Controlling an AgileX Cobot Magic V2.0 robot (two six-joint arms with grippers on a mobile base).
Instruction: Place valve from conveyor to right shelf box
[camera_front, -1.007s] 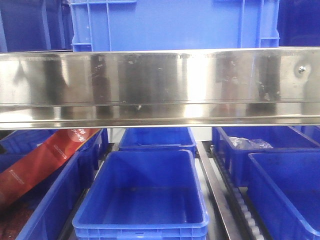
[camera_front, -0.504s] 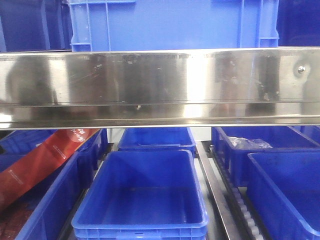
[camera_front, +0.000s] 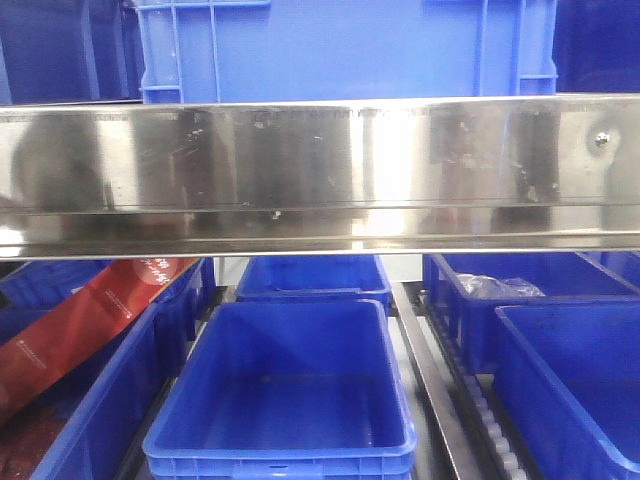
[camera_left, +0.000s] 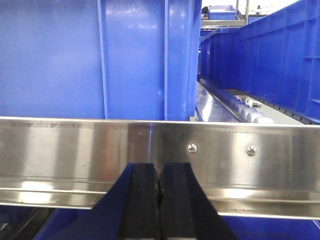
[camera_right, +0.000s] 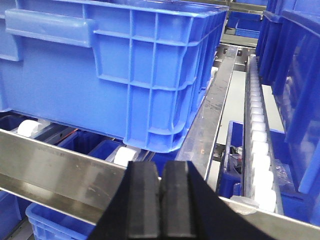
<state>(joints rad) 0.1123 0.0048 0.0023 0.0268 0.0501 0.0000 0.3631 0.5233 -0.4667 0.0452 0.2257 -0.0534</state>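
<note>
1. In the front view a wide shiny steel rail (camera_front: 320, 175) crossed the whole picture from side to side and hid the middle of the shelf behind it.
2. Above this rail stood a big blue crate (camera_front: 345, 50), of which only the lower wall could be seen.
3. Below the rail, in the centre, an open blue box (camera_front: 285, 385) lay with nothing visible inside, and a second blue box (camera_front: 315, 278) stood just behind it.
4. At the left a red package (camera_front: 85, 320) leaned tilted over the edge of another blue box.
5. At the right two more blue boxes stood one behind the other; the far right box (camera_front: 520, 290) held something in clear plastic, too unclear to name.
6. Between the centre and the right boxes ran a metal roller track (camera_front: 480, 410) with small white rollers.
7. The left pincer (camera_left: 159, 200) had its two black pads pressed together with nothing between them, directly in front of a steel rail (camera_left: 160, 160) and a blue crate wall (camera_left: 100, 60).
8. The right pincer (camera_right: 160, 200) also had its pads together and held nothing; it was beside a ribbed blue crate (camera_right: 125, 70) and a line of white rollers (camera_right: 257, 135).
9. The valve and the conveyor did not show in any view, so I cannot tell where the valve was.
</note>
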